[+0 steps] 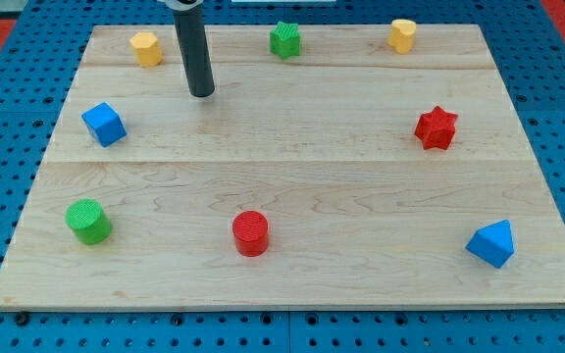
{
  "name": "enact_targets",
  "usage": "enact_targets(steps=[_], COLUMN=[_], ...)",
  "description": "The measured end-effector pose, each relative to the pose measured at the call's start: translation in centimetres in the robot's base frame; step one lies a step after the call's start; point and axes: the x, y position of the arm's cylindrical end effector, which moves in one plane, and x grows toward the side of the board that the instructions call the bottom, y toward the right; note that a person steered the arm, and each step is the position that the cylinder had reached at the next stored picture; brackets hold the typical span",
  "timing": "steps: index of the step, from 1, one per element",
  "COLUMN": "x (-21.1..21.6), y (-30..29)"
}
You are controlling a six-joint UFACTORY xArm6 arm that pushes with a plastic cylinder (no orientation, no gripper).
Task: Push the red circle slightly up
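Red circle (250, 232) sits near the view's bottom edge of the counter (292, 176), a little left of centre, upright, touching nothing. No gripper on this arm: only the straight dark rod, holding nothing.

My tip (202, 93) rests on the wood in the upper-left part of the counter, well apart from the red circle, which lies below it and slightly to the view's right.

Nearest to my tip: yellow block (146, 48), up and to the view's left, near the top edge; shape reads as roughly hexagonal, not certain. Blue cube (104, 124) lies to the view's left of the tip and a bit lower. Green star (285, 39) stands to the view's right of the rod, at the top edge.

Further out: second yellow block (402, 34) at the top right, shape unclear. Red star (436, 127) at the right, mid-height. Green cylinder (88, 221) at the lower left, level with the red circle and well apart from it. Blue block (491, 243), wedge-like, at the lower right.

Counter is a pale wooden board lying on a blue pegboard (8, 127).
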Motion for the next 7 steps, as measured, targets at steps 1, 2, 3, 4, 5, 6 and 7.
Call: enact_targets(steps=[1,2,3,4,5,6,7], x=[1.9,5.8,11.4,16.9,19.3,24.6,25.8], y=[6.0,9.6,14.0,17.1,17.6,15.9,12.3])
